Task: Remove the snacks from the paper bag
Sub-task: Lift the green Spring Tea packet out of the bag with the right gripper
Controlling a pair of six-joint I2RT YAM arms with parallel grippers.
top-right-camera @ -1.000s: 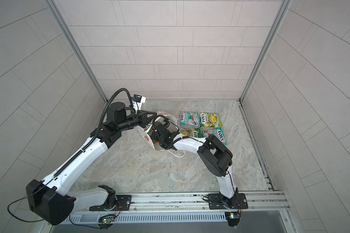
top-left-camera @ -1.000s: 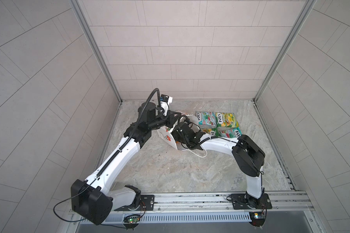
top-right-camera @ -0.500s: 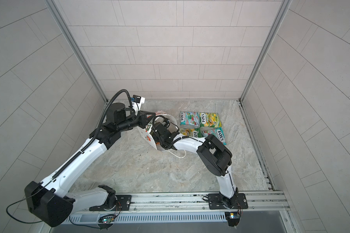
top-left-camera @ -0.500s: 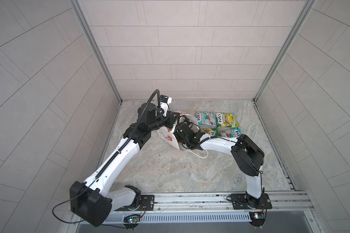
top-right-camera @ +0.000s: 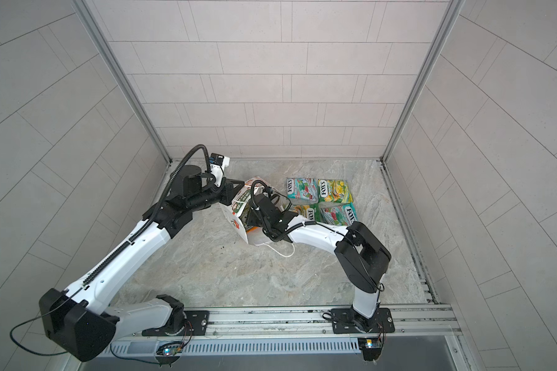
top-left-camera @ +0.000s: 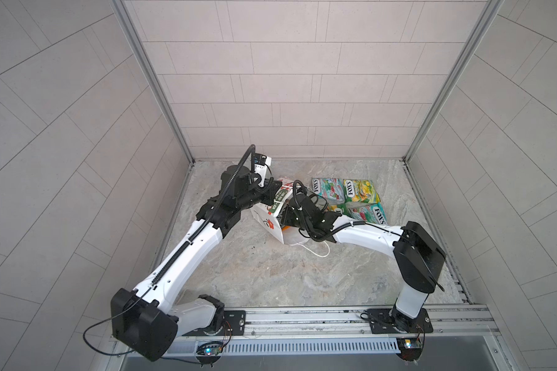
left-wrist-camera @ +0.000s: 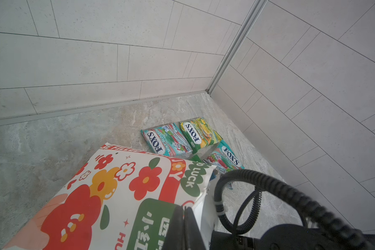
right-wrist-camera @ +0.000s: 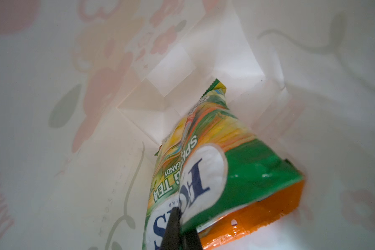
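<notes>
Inside paper bag (right-wrist-camera: 74,173), right claw (right-wrist-camera: 182,218) pinching packet (right-wrist-camera: 243,173) edge

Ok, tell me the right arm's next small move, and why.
Probably draw the right gripper straight back out of the paper bag. It is shut on the green-yellow packet, which has an orange end flap, and the left gripper pinches the bag's edge, so the bag looks steadied for a clean exit.
</notes>
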